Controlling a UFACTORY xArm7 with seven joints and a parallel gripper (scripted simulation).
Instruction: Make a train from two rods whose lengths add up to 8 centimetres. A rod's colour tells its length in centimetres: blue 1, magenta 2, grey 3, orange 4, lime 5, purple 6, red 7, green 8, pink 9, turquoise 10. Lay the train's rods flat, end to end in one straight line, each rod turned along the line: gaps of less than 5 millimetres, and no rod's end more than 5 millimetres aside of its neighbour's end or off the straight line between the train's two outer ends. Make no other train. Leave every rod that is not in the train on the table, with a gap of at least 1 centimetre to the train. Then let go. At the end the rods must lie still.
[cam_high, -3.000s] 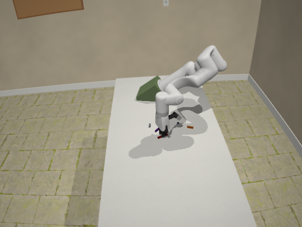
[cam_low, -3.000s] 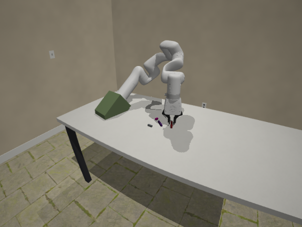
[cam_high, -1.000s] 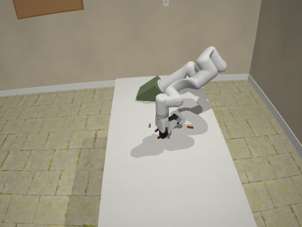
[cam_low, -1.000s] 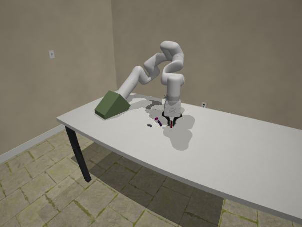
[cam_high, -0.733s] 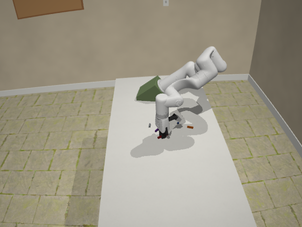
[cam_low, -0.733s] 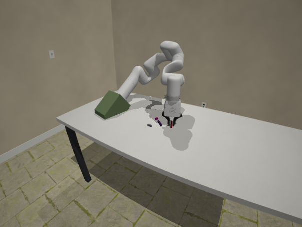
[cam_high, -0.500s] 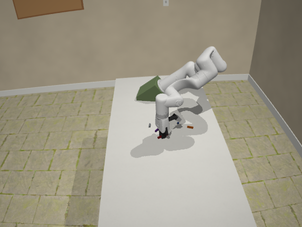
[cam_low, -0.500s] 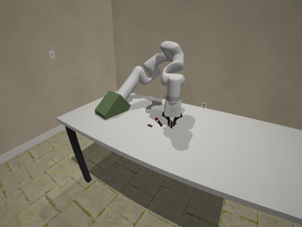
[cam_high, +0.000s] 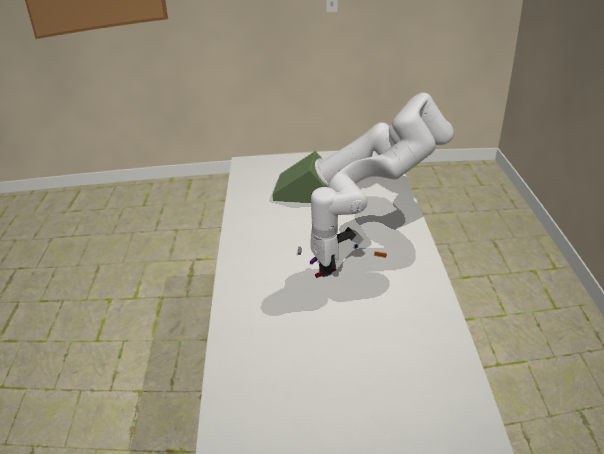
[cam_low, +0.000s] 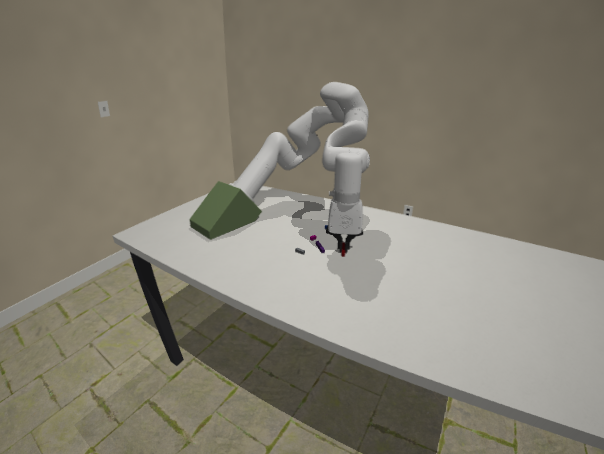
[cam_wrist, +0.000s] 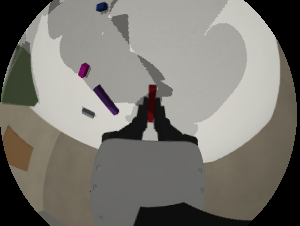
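Observation:
My gripper (cam_high: 326, 272) (cam_low: 344, 248) (cam_wrist: 151, 104) stands low on the table, fingers down, shut on a red rod (cam_high: 318, 274) (cam_low: 343, 253) (cam_wrist: 153, 97) that lies flat between the fingertips and sticks out ahead of them in the wrist view. A purple rod (cam_high: 313, 260) (cam_low: 320, 246) (cam_wrist: 106, 99) lies just left of the fingers. A small magenta rod (cam_low: 313, 237) (cam_wrist: 84, 69) lies near the purple rod's far end. A grey rod (cam_high: 299, 250) (cam_low: 300, 251) (cam_wrist: 88, 112) lies further left. A blue rod (cam_high: 356, 246) (cam_wrist: 101, 7) and an orange rod (cam_high: 380, 254) lie apart on the other side of the arm.
The arm's green wedge-shaped base (cam_high: 297, 180) (cam_low: 225, 210) stands at the back of the white table (cam_high: 325, 375) (cam_low: 475, 300). The arm's elbow arches over the table behind the rods.

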